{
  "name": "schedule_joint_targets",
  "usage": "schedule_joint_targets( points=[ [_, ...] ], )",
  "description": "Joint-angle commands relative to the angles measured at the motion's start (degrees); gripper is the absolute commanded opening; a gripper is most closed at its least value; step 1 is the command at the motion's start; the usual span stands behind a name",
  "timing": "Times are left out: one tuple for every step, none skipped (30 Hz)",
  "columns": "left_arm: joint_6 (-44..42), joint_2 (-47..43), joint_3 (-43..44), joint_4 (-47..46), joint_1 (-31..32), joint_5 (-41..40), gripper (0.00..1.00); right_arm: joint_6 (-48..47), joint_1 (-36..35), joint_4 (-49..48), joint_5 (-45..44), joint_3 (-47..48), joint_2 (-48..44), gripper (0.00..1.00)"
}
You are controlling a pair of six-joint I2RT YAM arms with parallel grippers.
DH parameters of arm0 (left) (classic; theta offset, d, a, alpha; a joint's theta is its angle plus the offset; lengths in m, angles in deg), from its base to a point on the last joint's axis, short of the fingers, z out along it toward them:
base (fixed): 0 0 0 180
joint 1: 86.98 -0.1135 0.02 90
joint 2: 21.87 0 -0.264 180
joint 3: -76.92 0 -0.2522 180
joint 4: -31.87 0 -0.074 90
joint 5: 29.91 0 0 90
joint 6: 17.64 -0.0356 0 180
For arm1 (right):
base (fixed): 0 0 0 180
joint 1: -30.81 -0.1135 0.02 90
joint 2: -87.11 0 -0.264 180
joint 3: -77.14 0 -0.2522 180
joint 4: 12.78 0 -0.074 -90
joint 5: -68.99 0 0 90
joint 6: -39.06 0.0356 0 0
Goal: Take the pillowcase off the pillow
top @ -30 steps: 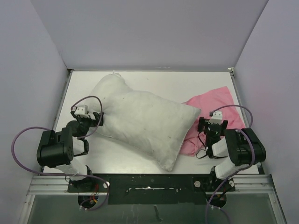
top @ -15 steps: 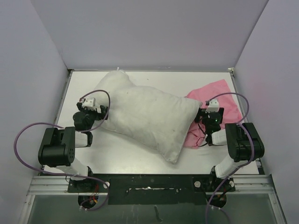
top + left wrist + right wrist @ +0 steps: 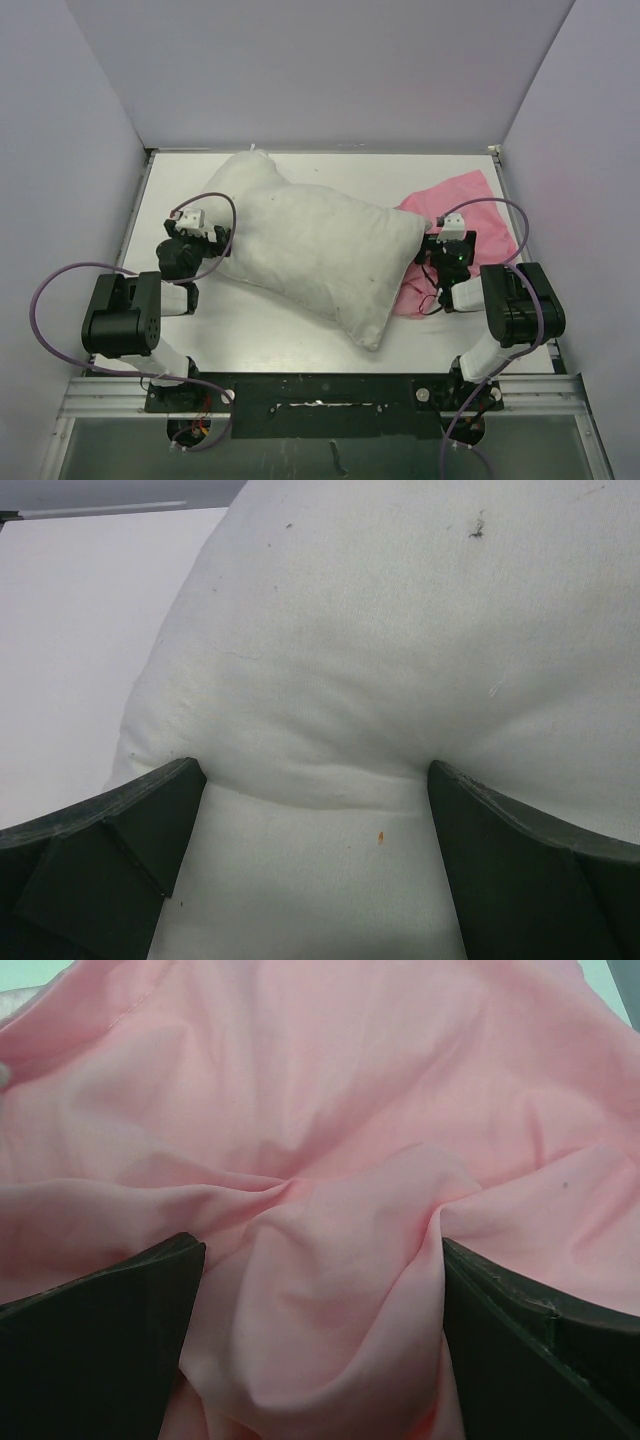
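Note:
The off-white pillow [image 3: 310,255] lies slantwise across the middle of the table. The pink pillowcase [image 3: 470,205] lies flat at the right, apart from the pillow's body, with its near edge tucked under the pillow's right end. My left gripper [image 3: 218,243] is at the pillow's left edge. In the left wrist view [image 3: 310,780] its jaws stand wide apart with pillow cloth [image 3: 400,630] bulging between them. My right gripper [image 3: 437,252] sits on the pillowcase by the pillow's right corner. In the right wrist view [image 3: 320,1250] its jaws stand wide apart around a bunched pink fold [image 3: 330,1280].
Grey walls enclose the white table [image 3: 250,320] on the left, back and right. A metal rail [image 3: 320,395] with both arm bases runs along the near edge. Purple cables [image 3: 45,290] loop beside each arm.
Over the last second both arms reached forward and the pillow shifted a little toward the back. My right gripper stayed on the pillowcase next to the pillow's corner. Almost nothing moved in the last half second.

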Motion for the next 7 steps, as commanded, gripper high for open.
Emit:
schedule_joint_targets(
  points=[
    [-2.18, 1.06, -0.06, 7.97, 0.22, -1.58, 0.98, -0.84, -0.66, -2.05, -0.33, 0.19, -0.90, 0.98],
    [-2.18, 1.10, 0.02, 7.98, 0.22, -1.58, 0.98, -0.85, -0.60, -2.05, -0.33, 0.19, -0.90, 0.98],
    [-2.25, 1.11, 0.03, 7.96, 0.22, -1.62, 0.98, -0.84, -0.64, -2.00, -0.33, 0.20, -0.90, 0.98],
    [-2.27, 1.03, -0.04, 7.95, 0.22, -1.66, 0.98, -0.91, -0.64, -1.95, -0.33, 0.26, -0.80, 0.98],
    [-2.27, 0.95, -0.12, 7.88, 0.22, -1.71, 0.98, -0.79, -0.64, -1.85, -0.22, 0.32, -0.81, 0.98],
    [-2.25, 0.82, -0.30, 7.67, 0.22, -1.71, 0.98, -0.67, -0.66, -1.54, 0.21, 0.50, -0.75, 0.98],
    [-2.27, 0.62, -0.58, 7.25, 0.22, -1.80, 0.98, -0.49, -0.48, -1.26, 0.49, 0.68, -0.79, 0.98]
  ],
)
